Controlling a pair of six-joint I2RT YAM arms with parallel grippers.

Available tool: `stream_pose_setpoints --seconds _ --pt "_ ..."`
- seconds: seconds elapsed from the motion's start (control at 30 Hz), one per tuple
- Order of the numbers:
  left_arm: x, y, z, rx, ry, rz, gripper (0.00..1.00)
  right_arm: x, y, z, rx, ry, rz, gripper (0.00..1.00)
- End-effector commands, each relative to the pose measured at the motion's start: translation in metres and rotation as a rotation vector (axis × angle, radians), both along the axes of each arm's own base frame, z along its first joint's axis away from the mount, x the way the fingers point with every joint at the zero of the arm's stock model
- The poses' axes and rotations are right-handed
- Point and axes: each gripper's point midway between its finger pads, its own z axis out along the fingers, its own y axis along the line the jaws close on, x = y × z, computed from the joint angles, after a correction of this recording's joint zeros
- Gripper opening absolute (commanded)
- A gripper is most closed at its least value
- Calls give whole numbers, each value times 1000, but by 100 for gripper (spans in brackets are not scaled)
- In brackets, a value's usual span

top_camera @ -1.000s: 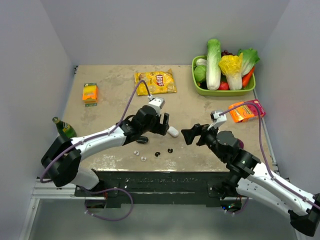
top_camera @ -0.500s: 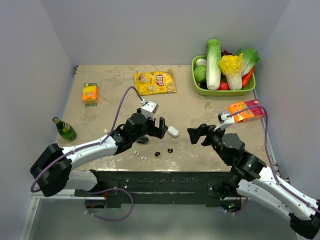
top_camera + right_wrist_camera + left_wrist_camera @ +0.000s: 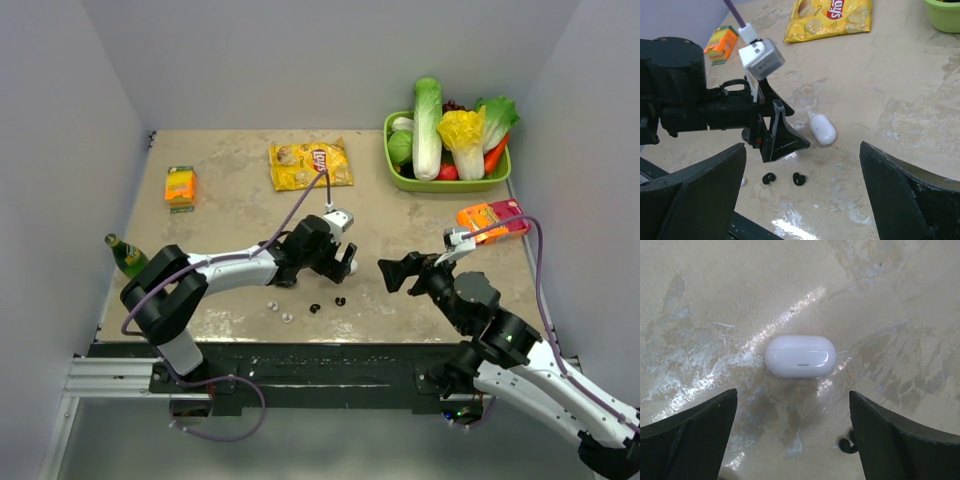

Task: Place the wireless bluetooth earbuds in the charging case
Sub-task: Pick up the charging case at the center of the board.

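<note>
The charging case (image 3: 800,356) lies closed on the bench (image 3: 880,300), flat on its broad side, with its long axis running across the left wrist view and a short seam mark facing up. The left pincer (image 3: 792,392) hangs just short of it, fingers slanting down and forward and spread wide, with nothing in them; the case sits just beyond the gap between the fingertips and touches neither one. Seen from the right wrist, the case is just beside the left pincer's fingers, on the side toward the right arm. The right pincer (image 3: 390,275) is also spread wide and empty, near the case and aimed toward it. The earbuds (image 3: 340,300) are loose on the bench close to its near edge: two dark ones side by side just below the left pincer, and two whitish ones (image 3: 287,318) a little to their left. A yellow chips bag (image 3: 311,165) lies farther back
</note>
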Motion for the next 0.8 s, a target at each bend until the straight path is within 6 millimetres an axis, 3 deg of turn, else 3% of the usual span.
stream_pose_setpoints --seconds 0.0,0.27,0.77 --pt "0 -14 -1 92 -23 -100 95 -3 4 24 25 -44 36 98" --pt "0 -21 -15 186 -69 -79 100 -6 9 25 24 -43 72 98" --pt "15 -33 -36 243 -29 -46 100 -16 -3 44 66 -61 62 98"
